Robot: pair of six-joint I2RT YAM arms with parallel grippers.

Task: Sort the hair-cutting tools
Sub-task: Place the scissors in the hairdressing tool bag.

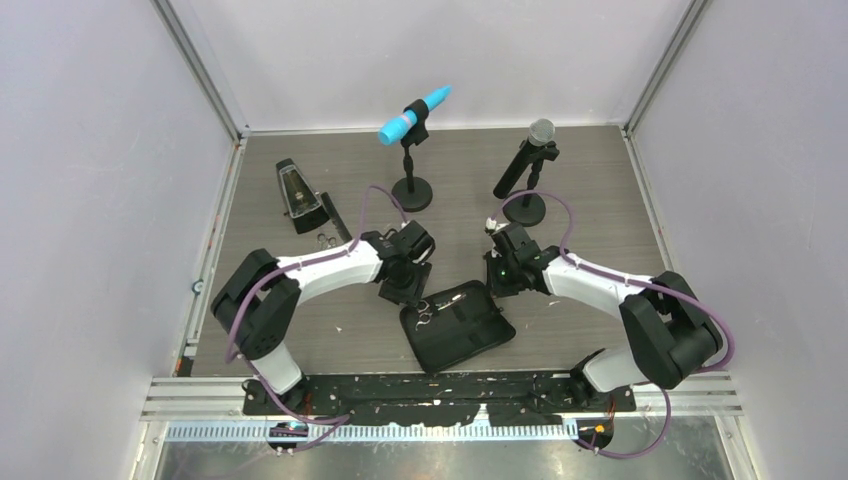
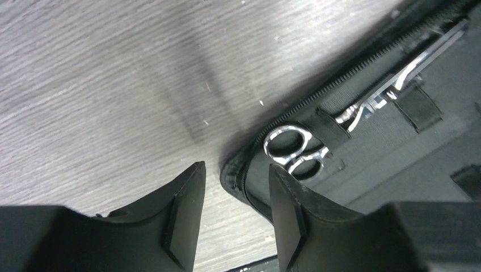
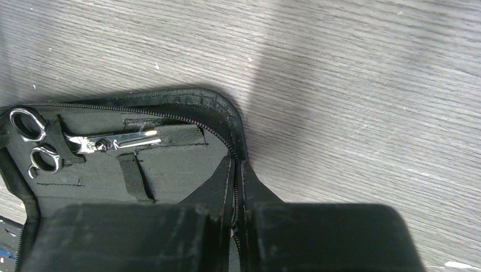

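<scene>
One scissors [image 2: 298, 150] lies strapped inside the open case [image 3: 170, 170], its rings just ahead of the left end effector [image 2: 237, 170], which is spread over the case corner. The right end effector [image 3: 237, 164] is pressed together, pinching the case rim. Farther, a second scissors [image 1: 325, 240] lies on the bench [image 1: 620, 230] beside the metronome [image 1: 297, 195].

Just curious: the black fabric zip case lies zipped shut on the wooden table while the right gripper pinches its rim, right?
No: the black fabric zip case lies open on the wooden table, per the right wrist view; the right gripper pinches its rim.
</scene>
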